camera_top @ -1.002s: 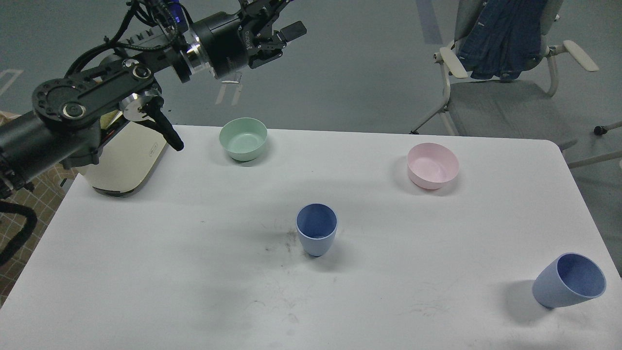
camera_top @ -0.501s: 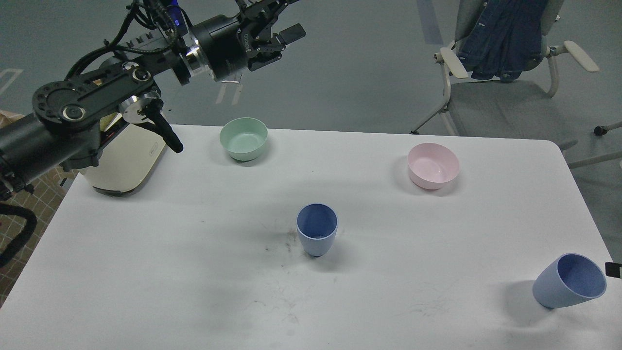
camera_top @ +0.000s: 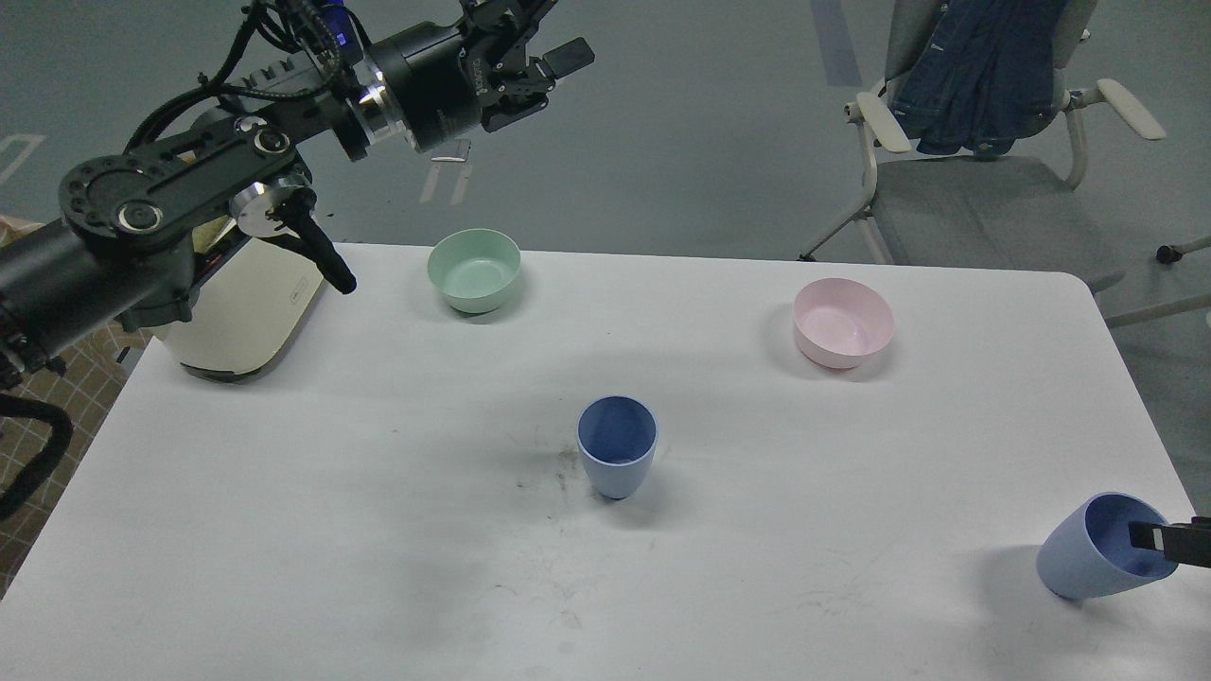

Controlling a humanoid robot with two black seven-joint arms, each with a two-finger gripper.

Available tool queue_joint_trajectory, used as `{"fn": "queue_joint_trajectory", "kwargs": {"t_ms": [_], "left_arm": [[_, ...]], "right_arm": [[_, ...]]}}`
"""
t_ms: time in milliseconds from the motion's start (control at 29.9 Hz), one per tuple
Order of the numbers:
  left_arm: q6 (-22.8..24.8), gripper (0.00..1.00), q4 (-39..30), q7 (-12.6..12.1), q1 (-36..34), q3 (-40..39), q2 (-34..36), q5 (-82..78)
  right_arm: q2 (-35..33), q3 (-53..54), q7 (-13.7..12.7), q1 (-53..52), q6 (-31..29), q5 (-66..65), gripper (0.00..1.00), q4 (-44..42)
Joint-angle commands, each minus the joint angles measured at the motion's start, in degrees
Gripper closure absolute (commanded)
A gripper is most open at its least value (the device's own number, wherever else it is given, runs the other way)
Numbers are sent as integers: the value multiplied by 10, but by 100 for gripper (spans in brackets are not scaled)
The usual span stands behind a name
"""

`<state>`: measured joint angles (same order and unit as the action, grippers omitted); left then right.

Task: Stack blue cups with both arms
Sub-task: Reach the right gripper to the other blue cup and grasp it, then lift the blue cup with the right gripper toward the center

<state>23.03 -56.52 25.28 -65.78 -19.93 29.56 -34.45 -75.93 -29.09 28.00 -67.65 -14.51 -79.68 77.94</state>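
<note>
Centre cup [camera_top: 617, 445]: matte blue tumbler, tapered, upright mid-table [camera_top: 284, 492].
Right cup [camera_top: 1097, 553]: tilted, near edge.
Right gripper [camera_top: 1168, 541]: one finger seen inside rim; spread can't be told.
Left gripper [camera_top: 539, 52]: raised, fingers apart, nothing held.

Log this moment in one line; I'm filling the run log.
left gripper: raised, open | right gripper: at right blue cup rim | centre blue cup: upright, untouched

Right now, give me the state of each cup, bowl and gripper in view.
Centre blue tumbler cup: upright, empty, untouched.
Right blue tumbler cup: tilted, mouth facing right, a finger of the right gripper at its rim.
Mint-green bowl: upright, empty.
Pink bowl: upright, empty.
Left gripper: raised beyond the table, holding nothing.
</note>
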Motion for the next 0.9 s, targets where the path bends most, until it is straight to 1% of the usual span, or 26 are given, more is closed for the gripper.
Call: {"fn": "queue_joint_trajectory", "kwargs": {"t_ms": [0, 33, 134, 167, 200, 267, 468, 635, 702, 768, 869], "left_arm": [[0, 5, 0, -1, 2, -1, 0, -1], [0, 5, 0, -1, 4, -1, 0, -1], [3, 5, 0, -1, 4, -1, 1, -1], [3, 5, 0, -1, 4, -1, 1, -1], [3, 5, 0, -1, 4, -1, 1, -1], [3, 5, 0, -1, 4, -2, 1, -1], [3, 5, 0, -1, 4, -1, 1, -1], [3, 5, 0, -1, 4, -2, 3, -1], [3, 5, 0, -1, 4, -2, 3, -1], [3, 5, 0, -1, 4, -2, 4, -1], [3, 5, 0, -1, 3, -2, 7, -1]], "right_arm": [[10, 0, 0, 8, 0, 1, 69, -7], [11, 0, 0, 10, 0, 1, 78, -7], [12, 1, 0, 12, 0, 2, 90, -7], [12, 1, 0, 12, 0, 2, 92, -7], [12, 1, 0, 12, 0, 2, 97, -6], [12, 2, 0, 12, 0, 2, 100, -6], [6, 15, 0, 9, -3, 1, 100, 0], [7, 80, 0, -7, -10, -7, 100, 7], [13, 88, 0, -22, -15, -11, 100, -1], [45, 88, 0, -63, -33, -10, 100, -27], [124, 85, 0, -115, -56, -4, 100, -82]]}}
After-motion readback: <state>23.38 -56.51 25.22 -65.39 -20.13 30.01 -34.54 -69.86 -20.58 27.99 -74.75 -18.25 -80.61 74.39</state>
